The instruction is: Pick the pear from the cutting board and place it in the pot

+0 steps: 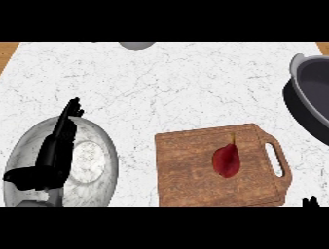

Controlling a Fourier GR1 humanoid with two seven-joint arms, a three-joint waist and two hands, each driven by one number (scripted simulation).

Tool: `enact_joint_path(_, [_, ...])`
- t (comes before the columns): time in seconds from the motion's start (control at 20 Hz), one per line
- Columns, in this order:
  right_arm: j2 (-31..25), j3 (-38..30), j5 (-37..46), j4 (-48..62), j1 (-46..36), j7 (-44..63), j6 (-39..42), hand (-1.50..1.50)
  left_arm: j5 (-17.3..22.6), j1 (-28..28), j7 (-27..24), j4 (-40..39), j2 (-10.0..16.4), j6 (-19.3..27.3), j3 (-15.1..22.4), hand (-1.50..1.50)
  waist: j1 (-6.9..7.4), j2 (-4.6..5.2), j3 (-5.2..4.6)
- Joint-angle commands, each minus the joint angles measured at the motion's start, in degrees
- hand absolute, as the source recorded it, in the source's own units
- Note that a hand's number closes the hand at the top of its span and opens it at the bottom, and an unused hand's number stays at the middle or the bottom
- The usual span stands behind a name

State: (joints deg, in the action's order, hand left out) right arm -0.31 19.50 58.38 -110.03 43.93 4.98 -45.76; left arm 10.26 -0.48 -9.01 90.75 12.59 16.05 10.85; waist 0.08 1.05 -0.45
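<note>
Pear: the red pear (227,160) lies on the cutting board, a little right of the board's middle, with its thin stem pointing to the far side. No hand touches it.
Cutting board: the brown wooden cutting board (189,165) is on the near side of the counter, right of centre, with its handle slot on the right.
Pot: the dark grey pot (304,112) stands at the right edge, far from the board's right corner and apart from it; the view cuts part of it off.
Left hand: the left hand (49,163) is at the near left, over the bowl, with fingers straight and pointing far and the thumb out to the left. It is open and holds nothing.
Right hand: only a small black tip of the right hand (311,202) shows at the near right edge, beside the board's near right corner. I cannot tell its state.
Bowl: a shiny metal bowl (99,141) stands left of the board, partly hidden under the left hand.
Counter: the white marble counter (182,87) carries all of these things.
Far edge: a small grey round object (137,44) is cut off by the view, so I cannot tell what it is.
</note>
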Motion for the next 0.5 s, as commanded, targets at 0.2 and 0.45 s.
enact_joint_path(0.2, [0.30,9.12,20.11,-4.68,-8.64,31.39,12.93,-1.50,-2.00,-1.29,1.91,1.29,-1.70,1.83,1.85,0.00,0.91,-0.44,0.23])
enact_joint_path(0.45, [0.31,12.52,26.58,-0.78,-19.66,49.85,25.00,-1.50,-0.84,-1.29,2.82,0.37,-1.34,0.46,0.66,0.00,0.74,-0.73,0.34])
